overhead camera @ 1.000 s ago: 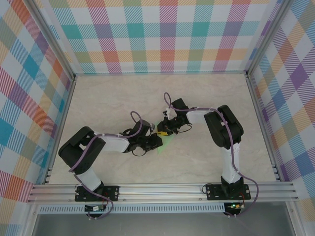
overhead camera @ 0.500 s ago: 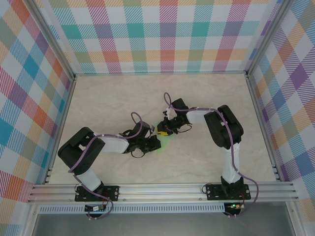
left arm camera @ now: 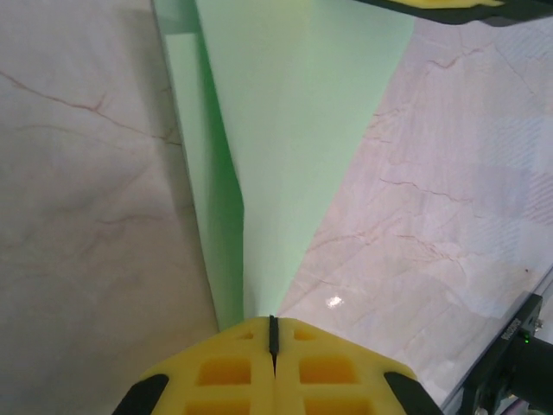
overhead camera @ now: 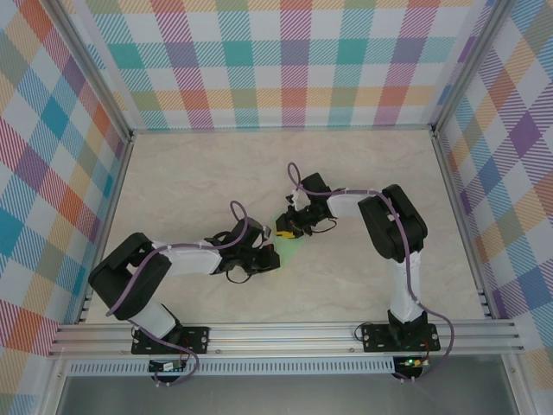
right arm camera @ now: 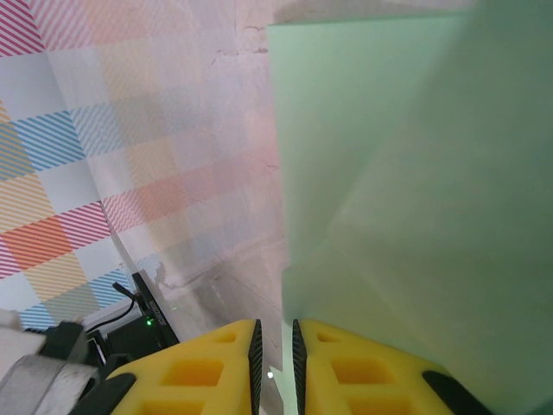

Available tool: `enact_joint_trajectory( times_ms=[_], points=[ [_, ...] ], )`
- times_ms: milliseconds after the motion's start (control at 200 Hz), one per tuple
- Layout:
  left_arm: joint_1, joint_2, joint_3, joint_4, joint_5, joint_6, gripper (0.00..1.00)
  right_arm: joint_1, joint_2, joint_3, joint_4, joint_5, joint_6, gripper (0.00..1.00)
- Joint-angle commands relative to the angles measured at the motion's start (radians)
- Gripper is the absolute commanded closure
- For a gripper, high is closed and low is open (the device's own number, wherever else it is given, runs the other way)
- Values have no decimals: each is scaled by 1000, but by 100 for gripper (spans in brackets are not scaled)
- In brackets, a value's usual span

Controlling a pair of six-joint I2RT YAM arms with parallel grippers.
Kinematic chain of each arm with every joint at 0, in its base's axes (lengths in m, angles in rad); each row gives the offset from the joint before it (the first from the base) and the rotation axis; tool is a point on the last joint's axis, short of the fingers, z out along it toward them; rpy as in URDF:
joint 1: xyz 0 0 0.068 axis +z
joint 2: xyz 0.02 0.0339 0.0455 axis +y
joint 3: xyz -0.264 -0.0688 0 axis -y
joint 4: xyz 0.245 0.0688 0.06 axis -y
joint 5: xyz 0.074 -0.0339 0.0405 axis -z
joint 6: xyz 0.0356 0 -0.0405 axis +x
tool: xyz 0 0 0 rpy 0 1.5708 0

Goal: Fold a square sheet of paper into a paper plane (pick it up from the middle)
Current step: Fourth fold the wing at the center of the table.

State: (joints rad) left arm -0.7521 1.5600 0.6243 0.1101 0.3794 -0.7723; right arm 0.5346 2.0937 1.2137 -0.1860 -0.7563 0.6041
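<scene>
The paper plane (overhead camera: 291,248) is a light green folded sheet lying at mid-table between my two grippers. In the left wrist view the paper plane (left arm camera: 294,130) narrows to a point that runs into my left gripper (left arm camera: 273,322), whose yellow jaws are pressed together on that tip. From above, the left gripper (overhead camera: 270,256) sits at the plane's near-left end. My right gripper (overhead camera: 282,232) is at the far end. Its jaws (right arm camera: 275,333) stand a narrow slit apart with the edge of the paper plane (right arm camera: 415,173) between them. A right fingertip (left arm camera: 432,4) shows over the wide end.
The marble-patterned tabletop (overhead camera: 199,181) is walled by plaid panels (overhead camera: 285,60) on three sides, with aluminium rails (overhead camera: 285,333) along the near edge. Purple cables loop off both arms near the paper.
The left jaws have shut fully on the plane's narrow tip. The left arm's elbow has dropped toward the near-left corner. The right arm has stayed still.
</scene>
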Motion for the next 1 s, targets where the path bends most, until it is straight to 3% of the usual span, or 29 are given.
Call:
enact_joint_trajectory(
  times_ms=[0, 405, 690, 995],
  points=[
    [-11, -67, 21, -60, -31, 2, 95, 13, 85, -49, -147, 146, -10, 80],
    [-12, 35, 51, 52, 64, -13, 93, 13, 93, -46, -146, 141, -10, 80],
    [-11, 94, 16, 0, 26, -14, 94, 13, 97, -52, -146, 142, -13, 80],
    [-11, 32, -89, -5, 12, -40, 95, 13, 98, -54, -147, 143, -13, 80]
  ],
)
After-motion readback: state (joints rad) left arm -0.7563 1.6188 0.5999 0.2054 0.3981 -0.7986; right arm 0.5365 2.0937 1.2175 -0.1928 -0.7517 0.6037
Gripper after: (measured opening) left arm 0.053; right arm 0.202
